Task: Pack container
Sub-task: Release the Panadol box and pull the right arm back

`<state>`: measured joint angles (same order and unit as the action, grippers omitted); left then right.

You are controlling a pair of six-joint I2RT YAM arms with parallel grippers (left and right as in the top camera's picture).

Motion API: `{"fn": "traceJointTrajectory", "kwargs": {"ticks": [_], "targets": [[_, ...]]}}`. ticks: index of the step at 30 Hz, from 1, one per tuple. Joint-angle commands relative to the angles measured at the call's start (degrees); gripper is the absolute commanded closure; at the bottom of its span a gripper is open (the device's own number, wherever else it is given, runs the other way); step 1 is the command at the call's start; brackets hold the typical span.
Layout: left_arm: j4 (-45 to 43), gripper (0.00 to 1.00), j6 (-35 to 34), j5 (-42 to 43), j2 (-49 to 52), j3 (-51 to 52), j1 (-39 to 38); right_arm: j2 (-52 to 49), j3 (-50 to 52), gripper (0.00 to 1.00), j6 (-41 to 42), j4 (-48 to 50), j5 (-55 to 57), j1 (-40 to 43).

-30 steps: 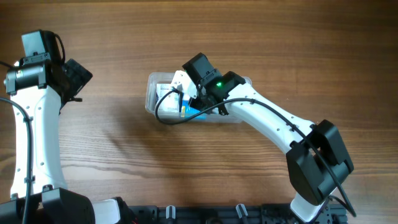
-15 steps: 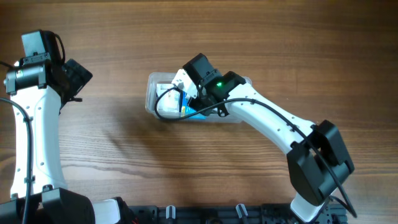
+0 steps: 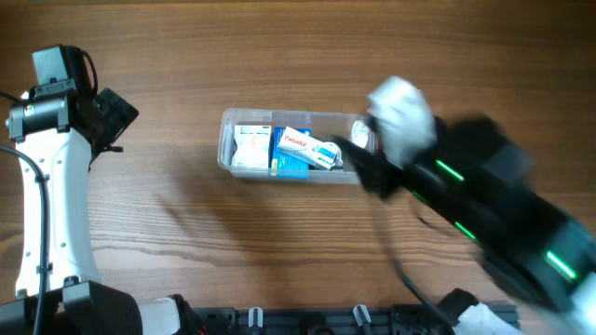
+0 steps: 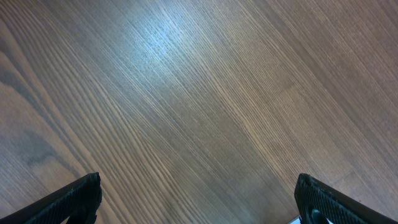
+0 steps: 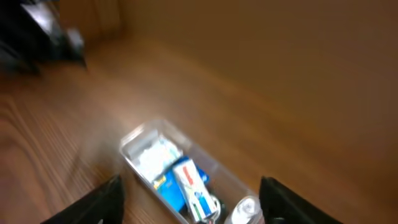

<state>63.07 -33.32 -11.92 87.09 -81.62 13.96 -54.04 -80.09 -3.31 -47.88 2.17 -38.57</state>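
Observation:
The clear plastic container (image 3: 226,140) sits mid-table and holds a white pack (image 3: 250,147), a blue and white box (image 3: 303,149) and a small clear bottle (image 3: 358,138). My right gripper (image 3: 368,172) is motion-blurred just right of the container. In the right wrist view it (image 5: 193,205) is open and empty, raised above the container (image 5: 134,142), with the box (image 5: 189,183) between its fingers in the picture. My left gripper (image 3: 121,116) stays far left; in its wrist view it (image 4: 199,208) is open over bare wood.
The brown wooden table (image 3: 279,56) surrounds the container on all sides. The right arm (image 3: 484,223) stretches, blurred, across the right front of the table. The left arm (image 3: 47,186) stands along the left edge.
My right gripper has pulled out of the container and swung right and up, fast enough to blur. The blue and white box stays in the container. The left arm has not moved.

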Motion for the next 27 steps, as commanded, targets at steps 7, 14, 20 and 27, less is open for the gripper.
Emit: {"fn": "traceJointTrajectory", "kwargs": {"ticks": [7,14,20,27], "targets": [[0.0,0.0,0.0,0.1,-0.7,-0.8,0.3,35.5,-0.2,0.0,6.1,-16.3,2.9,0.1],[0.0,0.0,0.0,0.1,-0.7,-0.8,0.3,47.7,-0.2,0.0,7.0,-23.6,2.9,0.1],[0.0,0.0,0.0,0.1,-0.7,-0.8,0.3,51.9,-0.2,0.0,6.7,-24.2,0.7,0.1],[0.0,0.0,0.0,0.1,-0.7,-0.8,0.3,51.9,7.1,0.0,4.2,-14.2,-9.4,0.1]]}}
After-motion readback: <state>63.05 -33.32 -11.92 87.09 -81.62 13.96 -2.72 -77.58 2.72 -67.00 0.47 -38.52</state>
